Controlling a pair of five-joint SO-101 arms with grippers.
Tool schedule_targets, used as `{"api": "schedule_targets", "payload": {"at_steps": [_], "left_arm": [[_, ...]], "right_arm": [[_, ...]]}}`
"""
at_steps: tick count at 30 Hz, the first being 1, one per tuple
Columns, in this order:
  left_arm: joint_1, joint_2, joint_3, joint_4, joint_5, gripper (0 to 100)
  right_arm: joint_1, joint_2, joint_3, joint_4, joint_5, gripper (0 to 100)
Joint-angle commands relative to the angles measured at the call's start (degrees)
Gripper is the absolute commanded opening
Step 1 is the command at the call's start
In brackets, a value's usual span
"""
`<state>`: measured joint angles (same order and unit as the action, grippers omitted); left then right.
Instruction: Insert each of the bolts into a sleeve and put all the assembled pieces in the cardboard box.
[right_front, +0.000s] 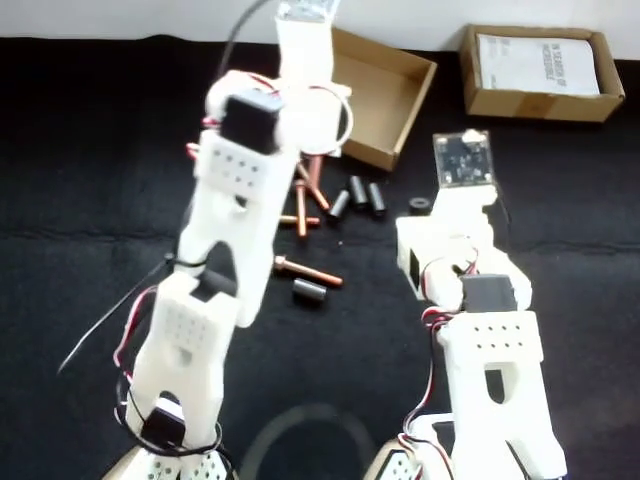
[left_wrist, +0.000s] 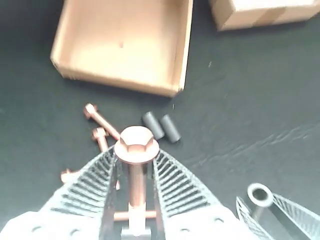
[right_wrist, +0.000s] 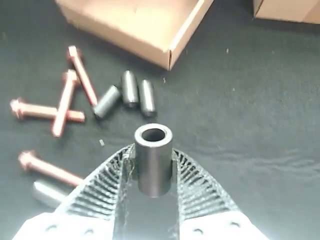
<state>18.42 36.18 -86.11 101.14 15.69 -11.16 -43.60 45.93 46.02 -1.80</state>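
Currently: left gripper (left_wrist: 135, 159) clamped on copper bolt (left_wrist: 136, 146); hex head past fingertips, shank between jaws. Right gripper (right_wrist: 152, 155) clamped on dark sleeve (right_wrist: 152, 172); open bore faced away from wrist. Both parts were held over black table (right_front: 100, 150), near each other, not touching. Loose bolts (right_wrist: 60, 107) and loose sleeves (right_wrist: 131, 89) lay on table just beside open cardboard box (right_front: 385, 95).
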Motion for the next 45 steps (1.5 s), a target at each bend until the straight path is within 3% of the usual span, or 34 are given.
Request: {"api": "schedule_targets", "payload": {"at_steps": [1,14,25,31,37,42,45], "left_arm": [[-1.6,-9.6,-2.4,0.2,-2.2,1],[-7.4,-26.3,1.4,0.2,-5.7,1],[-9.5,-58.1,43.8,-0.3,-6.5,1],[-9.8,-65.2,59.8,-2.5,-6.3,1],[-9.6,-68.4,72.7,-10.0,-4.1,1],[-9.5,-71.4,84.2,-21.4,3.9,1],[-7.8,-73.2,91.3,-29.2,4.9,1]], "right_arm": [[-1.3,-0.4,-0.3,-4.9,-8.4,0.7],[-12.3,-0.4,-0.8,-10.6,-11.4,0.8],[-23.6,-0.6,-1.0,-10.6,-11.2,0.8],[-26.9,-5.9,-3.4,-10.5,-11.4,0.8],[-27.6,-13.8,-3.7,-8.4,-11.4,0.8],[-27.7,-18.9,-3.6,1.2,-11.4,0.8],[-27.6,-21.2,-2.4,4.7,-11.4,0.8]]}}
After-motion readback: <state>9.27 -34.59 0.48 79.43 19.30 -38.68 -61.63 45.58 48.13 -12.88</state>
